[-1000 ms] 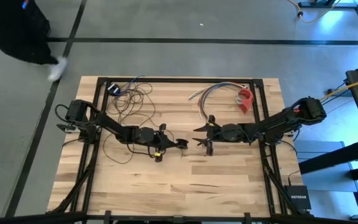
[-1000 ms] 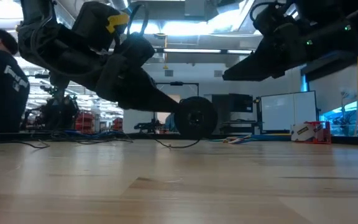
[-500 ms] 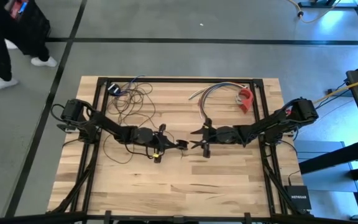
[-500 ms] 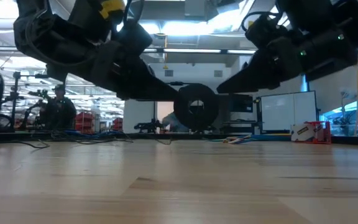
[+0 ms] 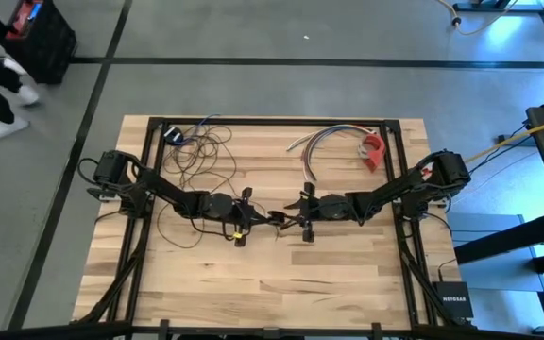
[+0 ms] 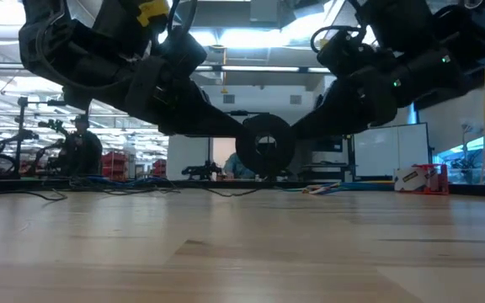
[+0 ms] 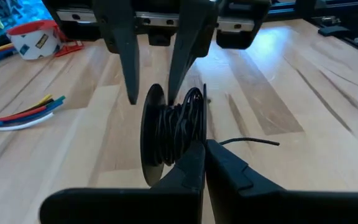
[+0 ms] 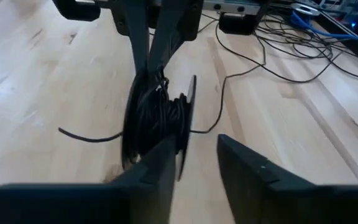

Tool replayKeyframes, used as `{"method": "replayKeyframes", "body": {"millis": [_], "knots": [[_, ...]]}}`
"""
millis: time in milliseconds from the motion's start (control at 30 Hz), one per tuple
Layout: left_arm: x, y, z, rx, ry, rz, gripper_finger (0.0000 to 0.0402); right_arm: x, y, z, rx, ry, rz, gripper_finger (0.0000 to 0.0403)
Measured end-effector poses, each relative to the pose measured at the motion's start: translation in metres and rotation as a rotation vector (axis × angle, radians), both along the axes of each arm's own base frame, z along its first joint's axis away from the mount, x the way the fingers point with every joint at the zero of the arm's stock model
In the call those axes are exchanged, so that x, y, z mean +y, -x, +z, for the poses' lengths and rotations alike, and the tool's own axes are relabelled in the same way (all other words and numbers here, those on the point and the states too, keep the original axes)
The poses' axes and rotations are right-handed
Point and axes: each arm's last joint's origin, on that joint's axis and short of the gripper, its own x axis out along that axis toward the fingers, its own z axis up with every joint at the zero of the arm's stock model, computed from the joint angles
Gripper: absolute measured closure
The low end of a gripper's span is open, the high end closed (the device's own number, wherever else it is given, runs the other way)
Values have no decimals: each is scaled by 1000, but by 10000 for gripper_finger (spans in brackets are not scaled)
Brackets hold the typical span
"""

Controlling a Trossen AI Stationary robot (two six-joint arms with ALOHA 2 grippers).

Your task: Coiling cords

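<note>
At bench (image 5: 348, 283) centre, the left claw (image 5: 274, 220) is pinched on the spool (image 7: 169, 142) of wound cord (image 5: 201, 151), held clear of the surface. The right claw (image 5: 296, 216), spread, straddles one flange. If you close off-centre, the spool may twist free and turns unwind.

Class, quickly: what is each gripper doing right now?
Left gripper: closed, holding the spool of cord.
Right gripper: jaws open around the spool's rim, not yet gripping.
</note>
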Motion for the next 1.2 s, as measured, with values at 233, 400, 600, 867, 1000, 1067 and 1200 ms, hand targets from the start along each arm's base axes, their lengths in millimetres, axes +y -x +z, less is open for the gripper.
{"method": "replayKeyframes", "body": {"millis": [233,400,600,867,1000,1067,1200], "knots": [[0,0,0,0,1,0,397,0,-1,0,3,32,19,384],[0,0,0,2,40,12,389,0,-1,-1,9,49,21,385],[0,0,-1,16,5,2,387,0,0,-1,11,65,12,395],[14,7,9,256,-41,86,386,-1,1,-4,51,87,-14,398],[25,12,18,344,-36,140,386,-2,2,-5,58,108,-19,398],[32,12,20,350,-21,172,385,-2,2,-5,64,114,-16,399],[46,11,21,360,10,221,348,-2,2,-6,69,116,-15,399]]}}
